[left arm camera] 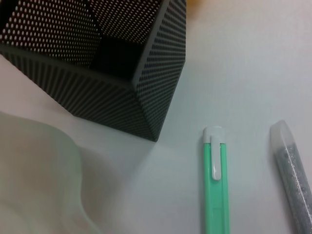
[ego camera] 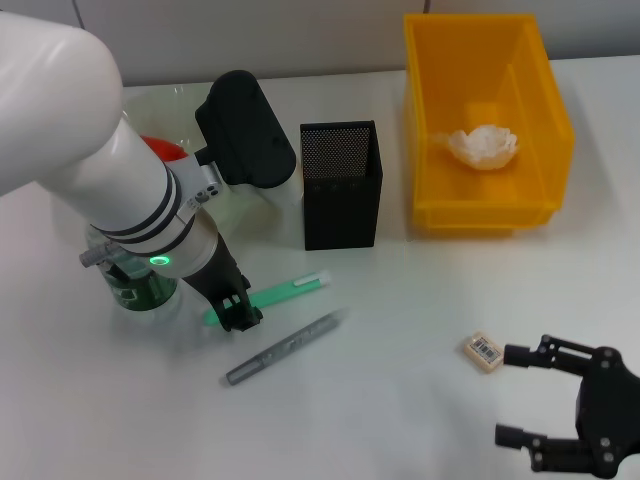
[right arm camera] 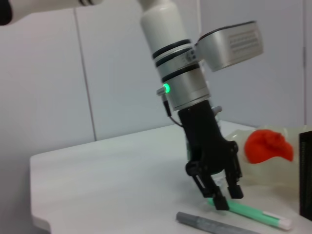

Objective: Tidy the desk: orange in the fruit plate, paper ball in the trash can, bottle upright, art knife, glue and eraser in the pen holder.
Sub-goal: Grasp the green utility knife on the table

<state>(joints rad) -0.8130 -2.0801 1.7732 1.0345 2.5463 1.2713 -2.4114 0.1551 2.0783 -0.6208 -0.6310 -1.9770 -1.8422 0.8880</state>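
My left gripper is down at the table, part open at the near end of the green art knife, which lies flat. The right wrist view shows its fingers apart at that knife. The grey glitter glue lies just in front. The black mesh pen holder stands behind them. The eraser lies beside my open right gripper at the front right. The paper ball is in the yellow trash can. The orange sits in the fruit plate. The bottle stands under my left arm, mostly hidden.
The left wrist view looks down on the pen holder's corner, the knife's clip end, the glue and the plate's rim. Bare table stretches between the glue and the eraser.
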